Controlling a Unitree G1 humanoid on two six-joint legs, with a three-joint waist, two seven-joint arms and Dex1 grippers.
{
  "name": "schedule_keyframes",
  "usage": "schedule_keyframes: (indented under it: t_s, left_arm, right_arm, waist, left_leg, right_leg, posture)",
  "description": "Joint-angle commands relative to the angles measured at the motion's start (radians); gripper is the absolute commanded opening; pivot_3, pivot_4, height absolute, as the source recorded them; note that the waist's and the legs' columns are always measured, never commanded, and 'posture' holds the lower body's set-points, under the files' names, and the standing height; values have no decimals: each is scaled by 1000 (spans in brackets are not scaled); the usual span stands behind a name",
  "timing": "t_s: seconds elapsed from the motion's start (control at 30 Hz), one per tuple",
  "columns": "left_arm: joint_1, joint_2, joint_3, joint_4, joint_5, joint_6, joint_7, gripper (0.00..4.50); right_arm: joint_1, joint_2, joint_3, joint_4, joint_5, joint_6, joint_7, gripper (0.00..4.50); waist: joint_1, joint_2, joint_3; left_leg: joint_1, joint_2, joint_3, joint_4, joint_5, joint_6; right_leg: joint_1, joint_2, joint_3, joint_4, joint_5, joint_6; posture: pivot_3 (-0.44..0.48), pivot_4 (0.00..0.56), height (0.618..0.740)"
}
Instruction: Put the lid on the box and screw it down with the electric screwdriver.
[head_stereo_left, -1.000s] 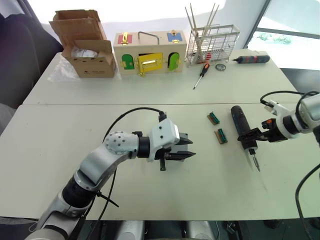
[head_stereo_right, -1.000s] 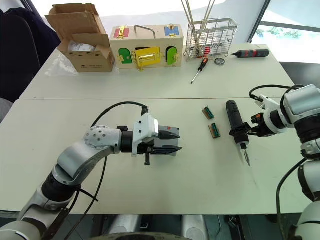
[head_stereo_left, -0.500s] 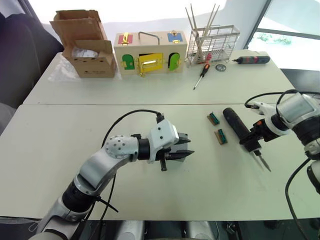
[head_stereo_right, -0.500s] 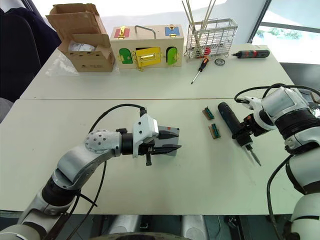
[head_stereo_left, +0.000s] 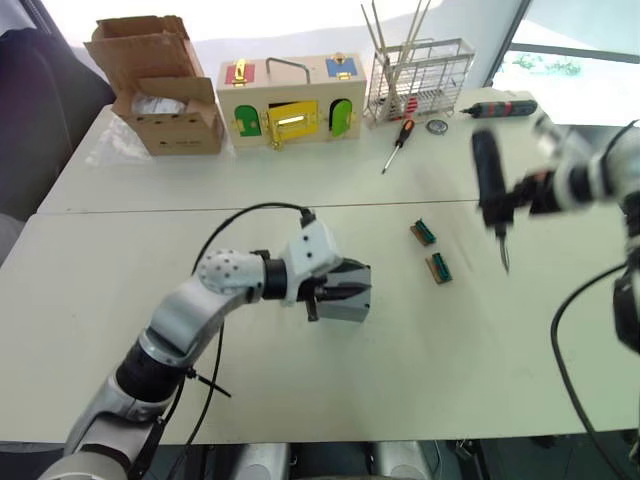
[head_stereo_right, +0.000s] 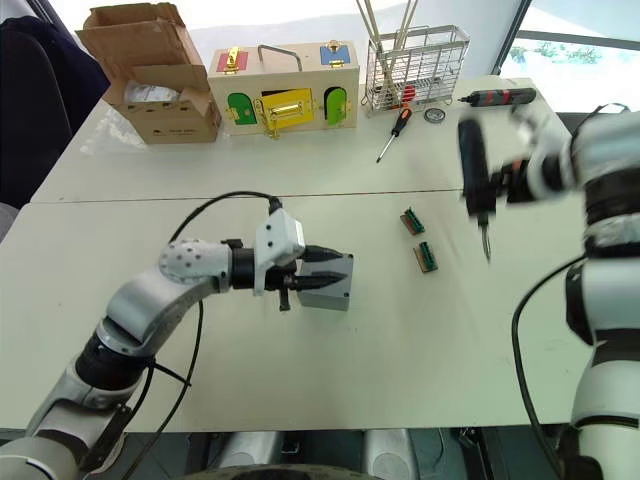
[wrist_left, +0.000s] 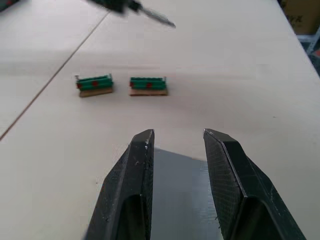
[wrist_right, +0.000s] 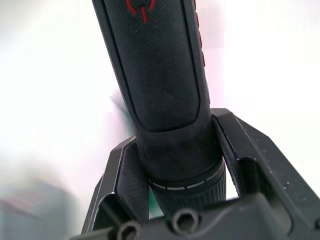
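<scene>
Near the middle of the front table (head_stereo_left: 90, 300), your left gripper (head_stereo_left: 345, 292) sits right at the grey box (head_stereo_left: 352, 302), which rests on the surface with the lid (wrist_left: 182, 170) seemingly on top. In the left wrist view the two black fingers (wrist_left: 132, 185) stand a little apart over that flat grey top, though I can't tell if the tips touch the plastic.

Over toward the right edge, your right gripper (head_stereo_right: 492, 192) is clamped on the electric screwdriver (head_stereo_right: 472, 170). The tool is up off the table, nearer level than upright, metal bit pointing mostly toward the front edge of the table. The right wrist view shows both fingers (wrist_right: 127, 185) pressed against the black textured barrel just above its ringed collar, so that's a solid grasp.

Between the box and the screwdriver you've got two small green terminal blocks (head_stereo_left: 431, 250) lying on the table, near each other but apart, and well clear of the box.

Along the back edge of the far table: a brown cardboard box (head_stereo_left: 155, 85) at the left corner, a wooden box with coloured doors (head_stereo_left: 287, 95) next to it, then a wire rack (head_stereo_left: 420, 75) with thin sticks standing in it. An orange-and-black hand screwdriver (head_stereo_left: 397, 142) lies just in front of the rack, and a smaller black-and-red tool (head_stereo_left: 500, 106) lies toward the right corner.
</scene>
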Motion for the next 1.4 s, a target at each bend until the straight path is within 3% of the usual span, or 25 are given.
schedule_keyframes:
  t_s: [0.03, 0.1, 0.2, 0.4, 0.8, 1.4]
  left_arm:
    - [-53, 55, 50, 53, -6, -26, -72, 1534]
    - [-84, 85, 54, 90, -9, -29, -118, 1534]
    - [-113, 111, 41, 126, -15, -30, -183, 1534]
    - [-105, 137, 20, 149, 6, -40, -250, 1534]
    - [-98, 82, -50, 228, 73, -88, -264, 1534]
    - [-80, 65, -57, 245, 112, -113, -261, 1534]
  right_arm:
    - [162, 62, -386, -347, 129, -7, -139, 1738]
    - [314, 231, -661, -652, 226, -74, -258, 1738]
    - [480, 510, -837, -1009, 384, -75, -400, 1738]
    - [718, 725, -714, -1295, 496, -168, -495, 1738]
    - [933, 648, -490, -1292, 526, -334, -458, 1738]
    - [997, 611, -361, -1222, 511, -498, -490, 1738]
  waist:
    - [8, -2, -1]
    - [5, -5, -1]
    - [2, -4, -1]
    - [3, -3, 0]
    - [-26, -3, 0]
    - [-21, -3, 0]
  left_leg:
    - [-1, 0, -1, 0, 0, 0]
    - [-1, 2, -2, 1, 0, 0]
    - [-2, 1, 0, 6, 2, -4]
    - [-1, -2, -2, 6, 3, -4]
    - [2, -4, -2, 4, 2, -3]
    - [3, -3, -2, 4, 2, -3]
  right_leg:
    - [0, 0, -1, 0, 0, 0]
    - [3, 1, -4, 1, 0, 0]
    - [1, -3, 0, 10, 0, 0]
    - [0, -2, 1, 12, 0, 1]
    - [2, -1, 1, 12, 0, 1]
    - [3, -1, 1, 12, 0, 1]
  posture:
    - [0, 150, 730]
    - [0, 150, 730]
    - [0, 150, 730]
    - [0, 150, 730]
    - [0, 150, 730]
    - [0, 150, 730]
